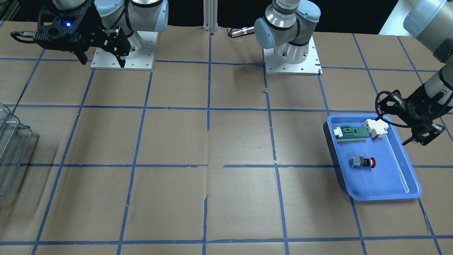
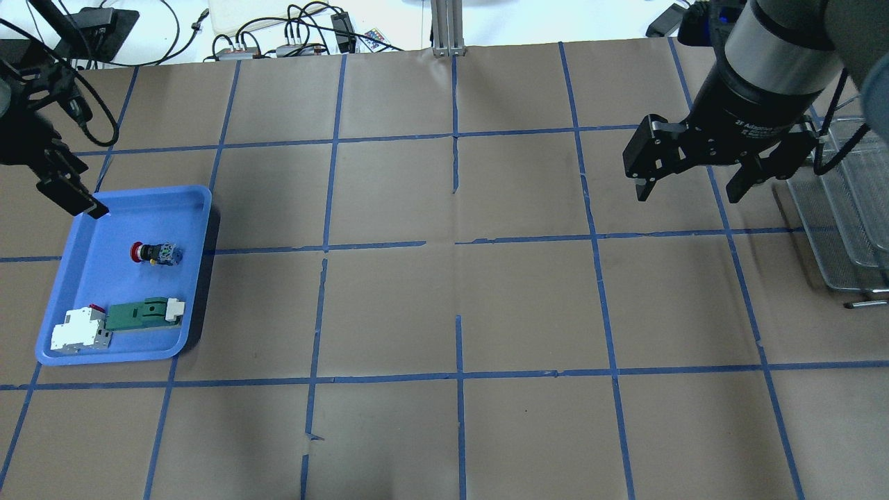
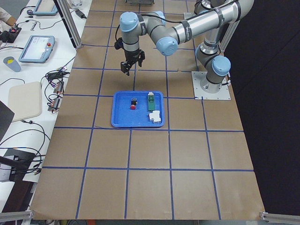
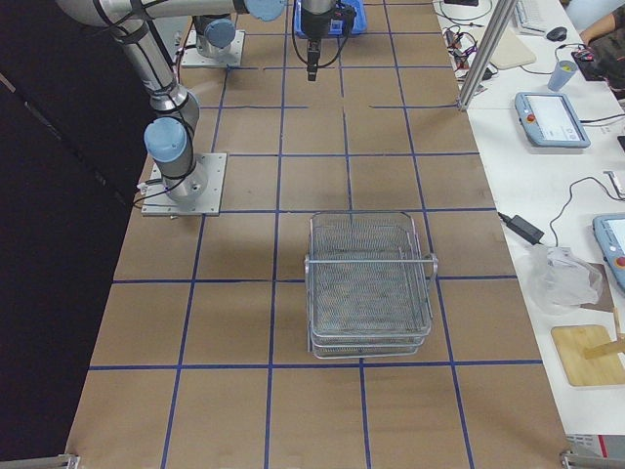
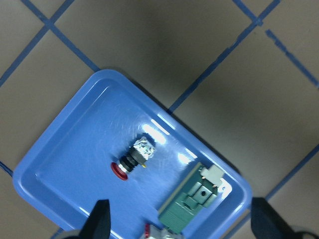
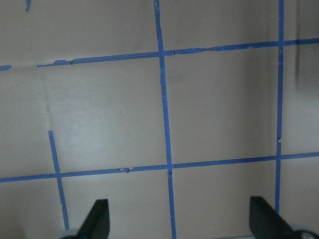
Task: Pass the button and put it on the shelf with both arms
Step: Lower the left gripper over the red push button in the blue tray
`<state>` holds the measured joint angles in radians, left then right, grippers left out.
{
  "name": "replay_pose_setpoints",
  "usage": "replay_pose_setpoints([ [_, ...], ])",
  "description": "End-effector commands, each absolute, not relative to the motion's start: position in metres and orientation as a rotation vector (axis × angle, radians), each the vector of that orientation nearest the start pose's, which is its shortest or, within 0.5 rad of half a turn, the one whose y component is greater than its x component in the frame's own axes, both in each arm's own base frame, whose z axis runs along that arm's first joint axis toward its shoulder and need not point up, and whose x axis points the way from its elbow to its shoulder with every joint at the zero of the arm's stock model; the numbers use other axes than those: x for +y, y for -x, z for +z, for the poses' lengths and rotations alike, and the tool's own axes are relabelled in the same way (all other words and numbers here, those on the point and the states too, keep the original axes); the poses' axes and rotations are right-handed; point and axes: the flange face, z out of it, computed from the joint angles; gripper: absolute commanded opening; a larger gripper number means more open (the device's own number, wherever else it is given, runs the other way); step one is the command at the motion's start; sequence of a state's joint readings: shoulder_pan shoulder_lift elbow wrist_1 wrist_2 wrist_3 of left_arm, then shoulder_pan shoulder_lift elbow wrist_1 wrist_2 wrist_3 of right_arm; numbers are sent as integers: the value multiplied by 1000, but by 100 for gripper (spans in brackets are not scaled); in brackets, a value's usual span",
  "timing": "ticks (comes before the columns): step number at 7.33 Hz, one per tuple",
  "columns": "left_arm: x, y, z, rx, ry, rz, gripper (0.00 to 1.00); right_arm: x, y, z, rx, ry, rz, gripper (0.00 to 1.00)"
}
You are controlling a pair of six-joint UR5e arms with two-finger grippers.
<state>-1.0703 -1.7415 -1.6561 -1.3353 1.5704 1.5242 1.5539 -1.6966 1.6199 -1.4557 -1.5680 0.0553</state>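
The button (image 1: 362, 162), with a red cap and a blue-and-silver back, lies on its side in the blue tray (image 1: 393, 173). It also shows in the overhead view (image 2: 154, 253) and the left wrist view (image 5: 133, 159). My left gripper (image 1: 421, 140) hovers open and empty above the tray's edge, apart from the button (image 3: 133, 104); its fingertips (image 5: 99, 219) frame the tray (image 5: 70, 149). My right gripper (image 2: 689, 192) is open and empty, held high beside the wire shelf (image 2: 844, 208). The shelf also shows in the front view (image 1: 10, 141) and in the right side view (image 4: 369, 283).
A green-and-white flat part (image 2: 142, 312) and a white-and-red block (image 2: 80, 330) lie in the tray (image 2: 97, 222) near the button. Brown paper with blue tape lines covers the table. Both arm bases (image 1: 292, 53) stand on plates at the robot's side.
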Motion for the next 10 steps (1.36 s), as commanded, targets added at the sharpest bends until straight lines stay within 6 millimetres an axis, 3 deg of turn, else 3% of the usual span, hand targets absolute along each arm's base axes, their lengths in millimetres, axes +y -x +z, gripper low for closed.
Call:
replay_pose_setpoints([
  [1, -550, -202, 320, 2542, -1992, 24, 100, -436, -126, 511, 3137, -113, 60, 100],
  [4, -566, -227, 256, 2372, -2287, -59, 98, -436, -126, 511, 3137, -116, 60, 100],
  [5, -573, -225, 234, 2333, -2381, -218, 98, -436, -126, 511, 3138, -108, 60, 100],
  [7, -570, -243, 192, 2314, -2480, -312, 97, -436, -126, 511, 3137, -113, 60, 100],
  [9, -565, -259, 174, 2381, -2459, -332, 97, -436, -126, 511, 3138, -111, 60, 100],
  [10, -564, -258, 170, 2393, -2464, -334, 87, -436, -126, 511, 3138, -104, 60, 100],
])
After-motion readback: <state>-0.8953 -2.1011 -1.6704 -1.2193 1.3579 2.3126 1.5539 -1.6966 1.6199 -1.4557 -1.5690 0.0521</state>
